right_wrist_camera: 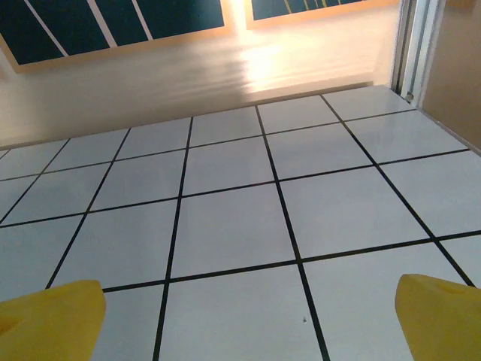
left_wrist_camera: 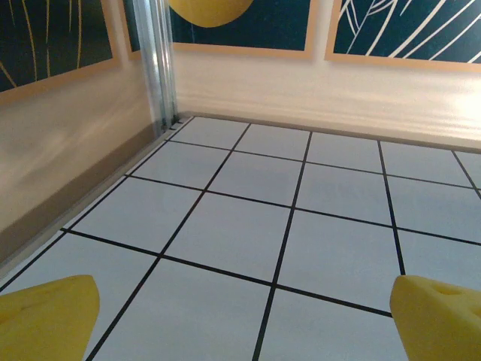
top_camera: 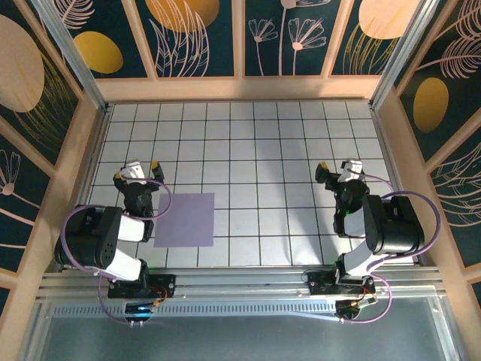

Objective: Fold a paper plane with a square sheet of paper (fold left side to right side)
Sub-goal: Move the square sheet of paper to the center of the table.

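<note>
top external view: white tiled table (top_camera: pixel 263 143) with black grid lines, boxed in by dark panel walls (top_camera: pixel 203 37) printed with leaves and yellow discs. left arm (top_camera: pixel 105 241) bolted at near left, right arm (top_camera: pixel 387 226) at near right, both folded back over the near edge.

lavender sheet of paper (top_camera: pixel 186 219) lies flat and unfolded on the near left of the table, just right of the left arm's forearm and well apart from the right arm.

left gripper (top_camera: pixel 137 170) sits just beyond the sheet's far left corner, jaws wide, nothing between them. right gripper (top_camera: pixel 336 169) over bare tiles at right, jaws wide, empty too.

left wrist view: yellow pads (left_wrist_camera: pixel 45 316) spread to both lower corners, bare tiles between. right wrist view: the same, pads (right_wrist_camera: pixel 440 316) far apart.
</note>
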